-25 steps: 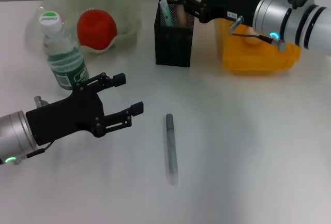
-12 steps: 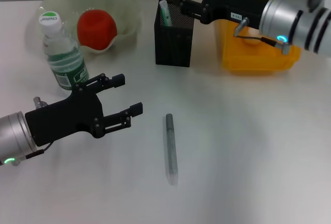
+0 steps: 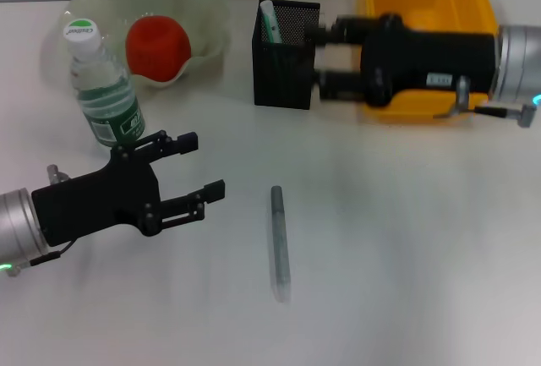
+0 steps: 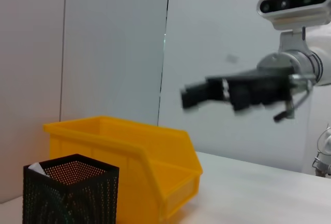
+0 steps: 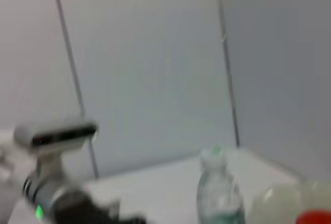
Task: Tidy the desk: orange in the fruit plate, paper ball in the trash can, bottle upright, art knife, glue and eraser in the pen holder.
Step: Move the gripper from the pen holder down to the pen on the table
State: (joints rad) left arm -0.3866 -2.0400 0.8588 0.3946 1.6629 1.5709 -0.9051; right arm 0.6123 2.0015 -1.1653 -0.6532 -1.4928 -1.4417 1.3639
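The orange (image 3: 157, 46) lies in the pale green fruit plate (image 3: 207, 7) at the back left. In front of the plate the bottle (image 3: 103, 89) stands upright. The black mesh pen holder (image 3: 284, 62) holds a green and white stick (image 3: 269, 18). On the table in front lies the grey art knife (image 3: 279, 243). My left gripper (image 3: 209, 164) hovers open left of the knife, with nothing in it. My right gripper (image 3: 317, 57) is open and empty at the holder's right side, in front of the yellow trash can (image 3: 423, 2). The paper ball and eraser are hidden.
The left wrist view shows the pen holder (image 4: 70, 193), the trash can (image 4: 129, 151) and my right gripper (image 4: 189, 95) in the air above them. The right wrist view shows the bottle (image 5: 214, 193) and the fruit plate (image 5: 279, 203).
My right arm has risen from the pen holder and pulled back to the right, now lying level in front of the trash can. My left gripper drifted slightly left.
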